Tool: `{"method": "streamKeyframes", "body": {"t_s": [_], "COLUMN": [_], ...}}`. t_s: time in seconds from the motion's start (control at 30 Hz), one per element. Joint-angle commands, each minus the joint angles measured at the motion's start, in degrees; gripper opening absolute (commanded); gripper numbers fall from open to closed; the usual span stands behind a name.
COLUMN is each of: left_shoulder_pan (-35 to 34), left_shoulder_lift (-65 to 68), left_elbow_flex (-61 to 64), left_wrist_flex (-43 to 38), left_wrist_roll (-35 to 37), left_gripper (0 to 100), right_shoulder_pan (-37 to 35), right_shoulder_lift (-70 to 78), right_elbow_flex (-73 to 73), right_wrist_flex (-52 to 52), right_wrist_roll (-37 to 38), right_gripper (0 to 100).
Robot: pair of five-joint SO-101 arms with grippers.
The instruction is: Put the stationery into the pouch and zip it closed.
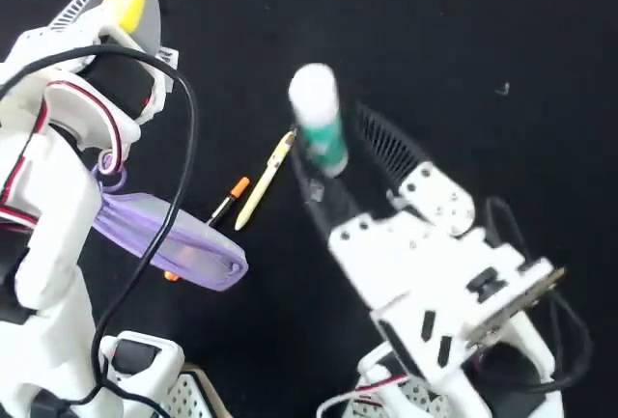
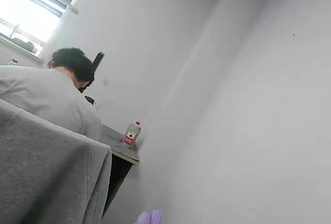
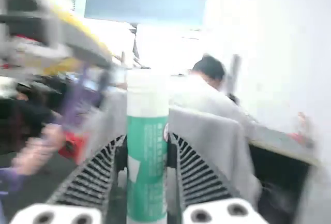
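Right pincer (image 1: 326, 159) is clenched on the glue stick (image 1: 317, 114), cap up over mid-bench. The pouch (image 1: 169, 239) sits by the left arm (image 1: 53, 177) near the bench's (image 1: 483, 51) left edge. Two pens (image 1: 263, 181) lie between pouch and glue, not yet packed. By my read it's early: packing and zipping all remain.

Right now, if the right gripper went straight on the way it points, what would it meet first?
Probably nothing: the right gripper, shut on the glue stick, aims over the black table toward its far edge. The purple pouch is off to one side.
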Motion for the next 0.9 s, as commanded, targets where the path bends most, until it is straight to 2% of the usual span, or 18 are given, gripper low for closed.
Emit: {"method": "streamKeyframes", "body": {"t_s": [0.0,0.2,0.33,0.6,0.77,0.87], "left_shoulder_pan": [-0.1,-0.2,-0.4,-4.2,-6.6,-7.9], "left_shoulder_lift": [-0.6,-0.6,-0.6,-0.6,-0.6,-0.6], "left_elbow_flex": [2.9,6.5,10.0,17.6,18.9,18.9], "left_wrist_flex": [-1.4,-2.3,-7.9,-18.5,-19.7,-19.7], "left_wrist_roll": [0.8,0.8,0.8,1.2,9.3,11.4], "left_gripper": [3,3,3,3,3,3], "right_shoulder_pan": [-9.2,-15.4,-16.9,-24.9,-26.5,-27.9], "right_shoulder_lift": [-5.9,-9.3,-9.6,-9.7,-9.8,-9.8], "right_elbow_flex": [5.2,12.6,15.1,15.7,19.5,22.5], "right_wrist_flex": [-1.7,-4.0,-7.7,-8.2,-12.2,-15.0], "right_wrist_roll": [-0.4,-0.1,-0.5,-0.1,-0.1,0.0], "right_gripper": [1.1,1.1,1.1,1.1,1.1,1.1]}}
